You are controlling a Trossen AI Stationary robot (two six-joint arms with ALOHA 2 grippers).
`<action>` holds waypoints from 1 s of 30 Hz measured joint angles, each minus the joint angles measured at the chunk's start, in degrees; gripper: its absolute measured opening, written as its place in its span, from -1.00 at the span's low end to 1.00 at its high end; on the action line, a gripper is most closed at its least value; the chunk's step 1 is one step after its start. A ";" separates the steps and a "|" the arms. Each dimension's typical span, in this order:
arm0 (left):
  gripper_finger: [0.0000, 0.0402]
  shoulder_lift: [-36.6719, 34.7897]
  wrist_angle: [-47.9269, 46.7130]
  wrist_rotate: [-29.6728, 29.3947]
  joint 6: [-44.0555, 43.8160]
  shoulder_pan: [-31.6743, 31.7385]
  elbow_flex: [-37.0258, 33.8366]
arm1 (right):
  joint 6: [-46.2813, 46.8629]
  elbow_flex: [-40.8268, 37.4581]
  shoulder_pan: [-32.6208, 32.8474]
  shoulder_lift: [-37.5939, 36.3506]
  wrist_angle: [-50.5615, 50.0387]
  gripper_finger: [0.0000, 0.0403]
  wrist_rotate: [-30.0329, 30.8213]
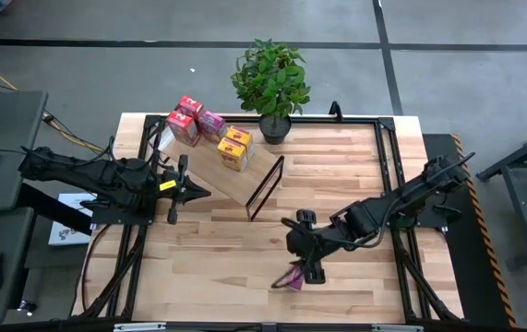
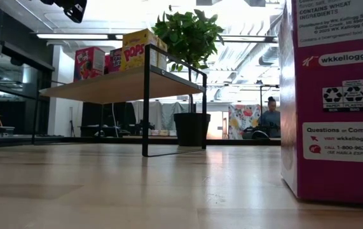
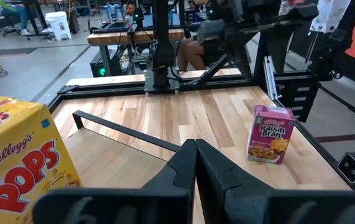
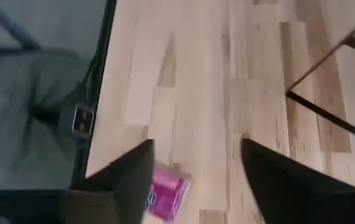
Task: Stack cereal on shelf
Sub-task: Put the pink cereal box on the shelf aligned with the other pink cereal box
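Observation:
The shelf [image 1: 231,171] is a slanted light-wood board on a black wire frame at the table's far left. On it stand red [image 1: 185,115], magenta [image 1: 211,123] and yellow [image 1: 233,148] cereal boxes. Another magenta box [image 1: 290,277] stands upright on the table near its front edge, and fills the right of the low view [image 2: 334,95]. My right gripper [image 4: 196,180] hangs open above this box [image 4: 168,194] without touching it. My left gripper [image 1: 185,191] is shut and empty at the shelf's near left side, beside the yellow box [image 3: 18,165].
A potted plant [image 1: 270,83] stands at the table's far edge, right of the shelf. Black rails [image 1: 388,157] frame the tabletop. Bare wood lies between the shelf and the front edge. A person [image 2: 271,116] sits in the room far behind.

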 joint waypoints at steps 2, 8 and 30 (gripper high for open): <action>-1.00 0.31 0.23 -0.01 0.00 0.00 0.00 | -2.71 0.00 0.22 0.42 0.41 0.36 -0.09; -1.00 1.07 0.07 -0.01 0.00 0.00 0.00 | -10.38 0.00 0.08 0.84 0.72 0.61 -1.49; -1.00 1.77 0.11 -1.14 0.50 0.02 0.00 | -28.07 -0.02 5.45 9.12 -0.06 0.62 -8.01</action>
